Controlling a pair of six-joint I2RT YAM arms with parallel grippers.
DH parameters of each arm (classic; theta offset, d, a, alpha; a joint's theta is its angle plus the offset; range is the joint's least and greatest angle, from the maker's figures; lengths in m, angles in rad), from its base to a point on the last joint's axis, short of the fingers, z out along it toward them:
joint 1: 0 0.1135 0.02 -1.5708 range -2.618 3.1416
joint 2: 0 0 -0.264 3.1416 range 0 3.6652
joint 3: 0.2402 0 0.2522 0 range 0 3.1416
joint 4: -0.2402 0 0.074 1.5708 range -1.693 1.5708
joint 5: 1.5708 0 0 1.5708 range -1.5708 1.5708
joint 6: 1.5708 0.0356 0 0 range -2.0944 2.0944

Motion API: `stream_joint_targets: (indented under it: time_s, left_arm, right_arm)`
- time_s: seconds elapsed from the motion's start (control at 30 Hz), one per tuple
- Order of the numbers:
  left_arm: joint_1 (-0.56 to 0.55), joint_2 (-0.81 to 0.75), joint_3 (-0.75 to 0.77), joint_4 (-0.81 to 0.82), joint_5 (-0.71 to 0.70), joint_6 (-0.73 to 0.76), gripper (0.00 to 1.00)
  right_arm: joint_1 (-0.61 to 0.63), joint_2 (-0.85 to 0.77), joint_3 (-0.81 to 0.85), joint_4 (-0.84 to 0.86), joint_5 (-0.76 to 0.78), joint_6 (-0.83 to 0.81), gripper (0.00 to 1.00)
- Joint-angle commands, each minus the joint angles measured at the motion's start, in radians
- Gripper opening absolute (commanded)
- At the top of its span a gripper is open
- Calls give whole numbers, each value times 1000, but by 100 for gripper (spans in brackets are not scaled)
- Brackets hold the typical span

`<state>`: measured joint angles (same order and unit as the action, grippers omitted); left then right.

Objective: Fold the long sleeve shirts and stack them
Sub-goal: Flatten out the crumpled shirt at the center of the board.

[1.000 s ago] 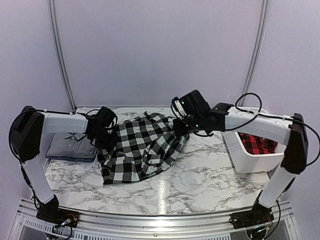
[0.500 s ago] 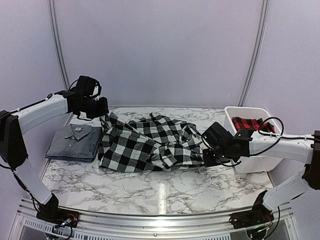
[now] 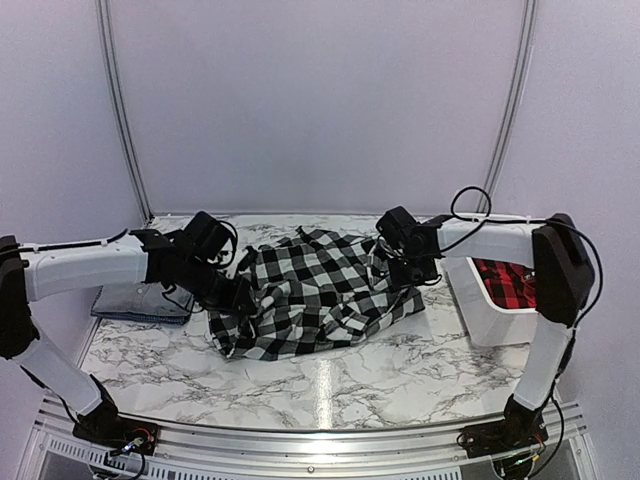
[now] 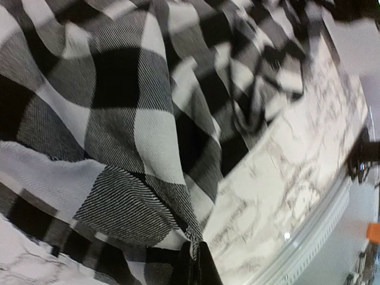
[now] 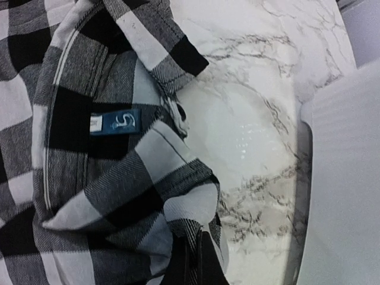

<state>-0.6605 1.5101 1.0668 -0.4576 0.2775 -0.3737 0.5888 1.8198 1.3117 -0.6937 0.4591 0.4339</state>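
Your left tool [image 3: 240,298] and right tool [image 3: 398,262] each pinch the black-and-white checked shirt [image 3: 320,295], bunched on the bench [image 3: 400,370]. The grey shirt [image 3: 122,303] lies folded at left. The white bin [image 3: 490,325] at right holds 1 red-and-black checked shirt [image 3: 510,285].

Work cell: marble-patterned table [image 3: 430,350] inside a plain pale enclosure.
The white top carries grey veining and a glossy finish that reflects light near its centre. A ribbed metal rail [image 3: 320,440] runs along the near edge. Pale lilac walls [image 3: 320,100] close the rear and sides; two thin curved poles [image 3: 119,110] rise at the rear corners.
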Motion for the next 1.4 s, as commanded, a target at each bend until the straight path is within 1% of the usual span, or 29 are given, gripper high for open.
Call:
stream_joint_targets:
  time_s: [0.0, 0.17, 0.23, 0.33, 0.4, 0.43, 0.47, 0.5, 0.57, 0.63, 0.67, 0.7, 0.77, 0.8, 0.83, 0.87, 0.93, 0.97, 1.03, 1.1, 1.2, 1.3, 1.37]
  left_arm:
    - [-120, -63, -71, -69, 124, 27, 0]
    - [-235, -142, -91, -68, 249, 11, 0]
    - [-295, -172, -72, -64, 279, 8, 0]
    - [-344, -204, -50, -61, 300, 17, 0]
    - [-346, -211, -53, -69, 254, 17, 4]
    - [-344, -206, -56, -78, 219, 17, 9]
    - [-344, -196, -58, -83, 202, 14, 19]
    - [-344, -182, -57, -88, 186, 11, 27]
    - [-342, -155, -45, -93, 131, -7, 34]
    - [-332, -132, -25, -97, 101, -11, 47]
    - [-322, -124, -13, -101, 81, -15, 50]
    - [-304, -118, -4, -102, 55, -22, 51]
    - [-244, -106, 8, -108, -20, -53, 54]
    - [-204, -96, 11, -108, -54, -65, 54]
    - [-164, -80, 12, -113, -86, -76, 52]
    - [-122, -62, 15, -116, -122, -87, 50]
    - [-59, -17, 17, -111, -168, -97, 42]
    - [-42, 8, 20, -110, -193, -95, 39]
    - [-32, 47, 16, -112, -219, -77, 38]
    - [-31, 63, -10, -106, -182, -72, 38]
    - [-35, 39, -76, -84, -62, -47, 43]
    - [-47, -18, -139, -84, 15, -10, 48]
    - [-69, -48, -164, -85, 36, -5, 48]
  right_arm:
    - [-78, 165, 202, 41, 42, -117, 0]
    - [-157, 343, 463, 49, -10, -205, 0]
    - [-174, 411, 582, 26, -25, -232, 0]
    - [-182, 478, 721, 7, -35, -271, 0]
    - [-186, 509, 784, -20, -31, -280, 0]
    - [-188, 512, 799, -31, -30, -282, 0]
    - [-188, 509, 802, -42, -32, -281, 4]
    - [-188, 493, 794, -45, -38, -280, 9]
    - [-188, 446, 744, -37, -56, -272, 22]
    - [-180, 382, 652, -7, -87, -264, 36]
    - [-171, 346, 612, 12, -97, -264, 42]
    - [-153, 314, 572, 29, -109, -264, 48]
    - [-108, 255, 506, 50, -114, -266, 54]
    - [-79, 234, 477, 59, -117, -267, 55]
    - [-51, 217, 453, 66, -126, -267, 57]
    - [-21, 208, 434, 66, -136, -260, 57]
    - [36, 200, 406, 66, -164, -246, 57]
    - [67, 198, 394, 59, -171, -236, 58]
    - [128, 188, 364, 47, -188, -217, 58]
    - [190, 162, 314, 54, -192, -197, 59]
    - [258, 101, 215, 73, -191, -160, 59]
    - [279, 48, 92, 100, -215, -115, 57]
    - [285, 19, 34, 125, -227, -88, 54]
